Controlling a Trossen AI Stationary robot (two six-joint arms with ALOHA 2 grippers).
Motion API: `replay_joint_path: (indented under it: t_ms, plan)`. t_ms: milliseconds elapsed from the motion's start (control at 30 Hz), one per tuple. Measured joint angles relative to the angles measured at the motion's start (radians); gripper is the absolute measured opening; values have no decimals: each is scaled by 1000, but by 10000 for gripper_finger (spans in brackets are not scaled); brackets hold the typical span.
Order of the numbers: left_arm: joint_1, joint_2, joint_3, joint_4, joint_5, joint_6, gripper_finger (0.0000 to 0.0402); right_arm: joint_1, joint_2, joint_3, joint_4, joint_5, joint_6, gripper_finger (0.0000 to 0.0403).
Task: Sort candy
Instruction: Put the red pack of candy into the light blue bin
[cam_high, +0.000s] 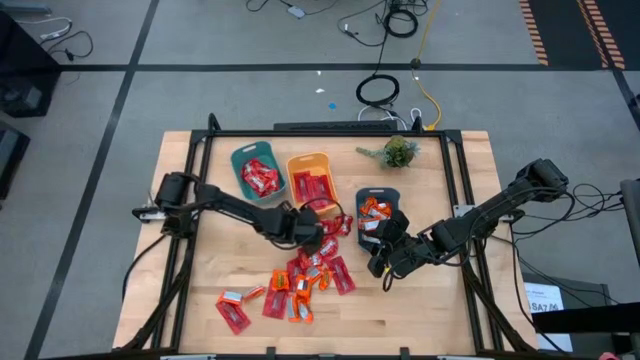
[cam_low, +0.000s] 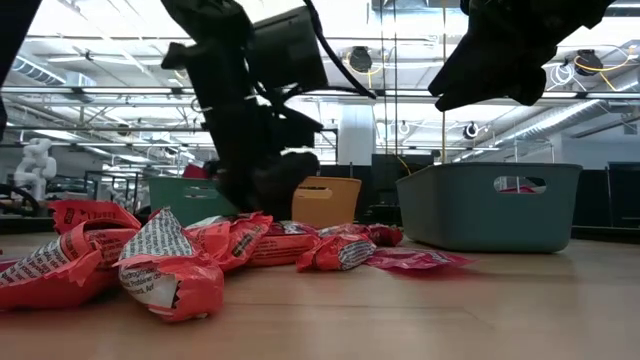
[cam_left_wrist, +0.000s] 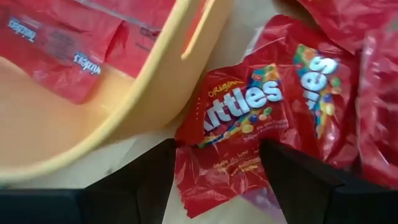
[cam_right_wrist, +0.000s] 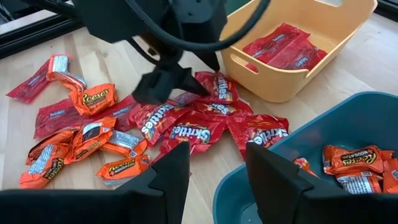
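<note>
Skittles packet (cam_left_wrist: 249, 118) lay between our left claw's (cam_high: 312, 232) parted fingers beside the yellow bin (cam_high: 312, 178), ready to be pinched. Our right claw (cam_high: 385, 252), apart and empty, hovered at the teal bin (cam_high: 378, 194); other candy (cam_high: 290, 285) littered the tabletop (cam_high: 420, 310).

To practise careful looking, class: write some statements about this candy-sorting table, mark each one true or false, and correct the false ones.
1. The left gripper is open over a red Skittles packet lying beside the yellow bin. True.
2. The yellow bin is empty. False: red packets lie inside it.
3. The right gripper is open and carries nothing. True: it hangs at the rim of the dark teal bin.
4. The dark teal bin on the right holds only red Skittles packets. False: it holds orange Reese's packets.
5. A small green plant stands at the far edge of the table. True.
6. All candy is already in bins. False: a loose pile lies on the table.
</note>
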Motion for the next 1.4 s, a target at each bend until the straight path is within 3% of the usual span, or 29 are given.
replay_joint_path:
  t_ms: [133,233,600,767,967,1167,1400]
  plan:
    - [4,22,3,18,6,-10,246,0,0,0,-1,0,0,148]
    - [4,24,4,19,18,-30,221,0,0,0,-3,0,-4,148]
    - [4,-13,4,-18,65,5,25,0,0,0,0,0,-18,148]
    - [2,-71,2,-55,77,5,25,0,0,0,0,0,-18,148]
    - [-13,-177,2,-141,62,11,53,0,0,0,1,0,-18,148]
    - [-34,-301,3,-250,56,12,49,0,0,0,1,0,-18,148]
    - [-29,-479,4,-413,-31,10,41,0,0,0,2,0,-18,148]
